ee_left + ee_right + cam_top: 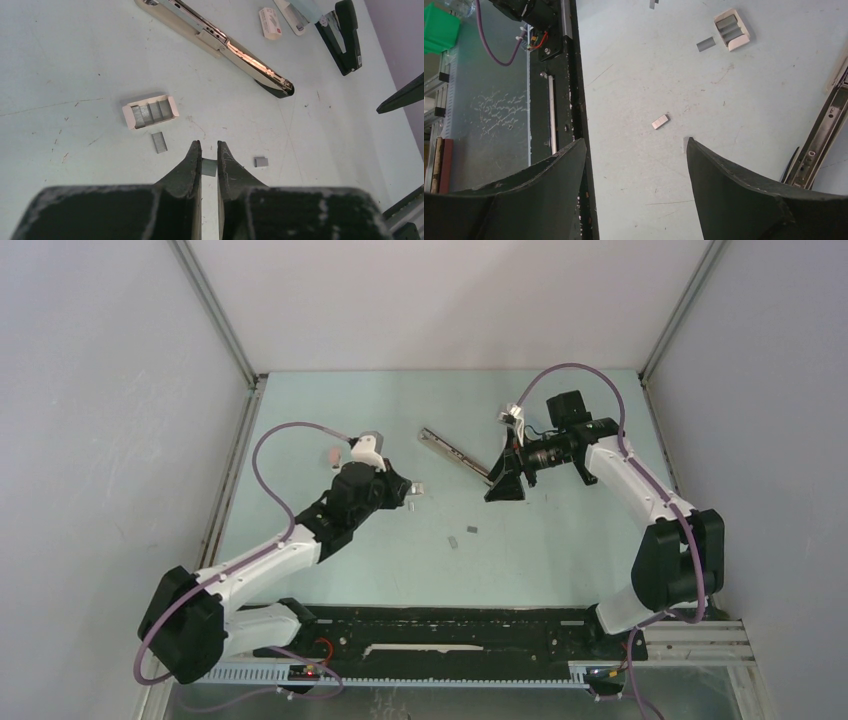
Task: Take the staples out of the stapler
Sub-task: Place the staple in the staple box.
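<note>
Stapler unloading, mid-job: L hand [209, 147] is nearly closed, with only a narrow slit betw. its fingers. A grey strip shows in that slit at the tips, but whether it is pinched or just lying on the desk [75, 60] underneath can't be told. More staples [160, 142] lie loose just ahead of that hand, to its left and right, beside a small open box [128, 116] w/ strips inside. R hand [636, 141] is spread wide, holding nothing, w/ one loose bit on the desk ahead of its gap. The stapler [225, 45] lies flat ahead of the L hand, well beyond the box. Its long axis slants from far-left to near-right, black end nearest. That black end sits close beside one finger of the R hand, so the R arm looks much the nearer, w/ the body running away from it toward the far left. Any grab there prob. needs the open fingers turned square across that slant.
</note>
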### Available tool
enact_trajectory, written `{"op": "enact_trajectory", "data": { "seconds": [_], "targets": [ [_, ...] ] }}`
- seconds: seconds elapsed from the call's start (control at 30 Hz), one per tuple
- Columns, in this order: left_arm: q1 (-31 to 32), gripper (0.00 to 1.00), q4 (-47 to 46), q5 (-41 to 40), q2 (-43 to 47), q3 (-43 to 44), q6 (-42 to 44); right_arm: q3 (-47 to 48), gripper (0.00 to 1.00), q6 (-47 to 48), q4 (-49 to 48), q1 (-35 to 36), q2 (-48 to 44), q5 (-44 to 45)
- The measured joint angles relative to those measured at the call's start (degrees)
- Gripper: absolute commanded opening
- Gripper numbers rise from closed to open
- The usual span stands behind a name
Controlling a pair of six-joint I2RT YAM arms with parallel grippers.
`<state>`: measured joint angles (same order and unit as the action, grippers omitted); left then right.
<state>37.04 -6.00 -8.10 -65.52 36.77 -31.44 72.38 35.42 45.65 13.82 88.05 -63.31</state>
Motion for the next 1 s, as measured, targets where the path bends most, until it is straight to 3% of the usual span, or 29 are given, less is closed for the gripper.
{"op": "enact_trajectory", "data": {
  "seconds": [1.0],
  "targets": [
    [3.0, 0.06, 1.3, -7.0, -9.6, 4.8, 0.1, 0.0, 0.82, -0.2, 0.0, -0.3, 0.5, 0.3]
  ]
}}
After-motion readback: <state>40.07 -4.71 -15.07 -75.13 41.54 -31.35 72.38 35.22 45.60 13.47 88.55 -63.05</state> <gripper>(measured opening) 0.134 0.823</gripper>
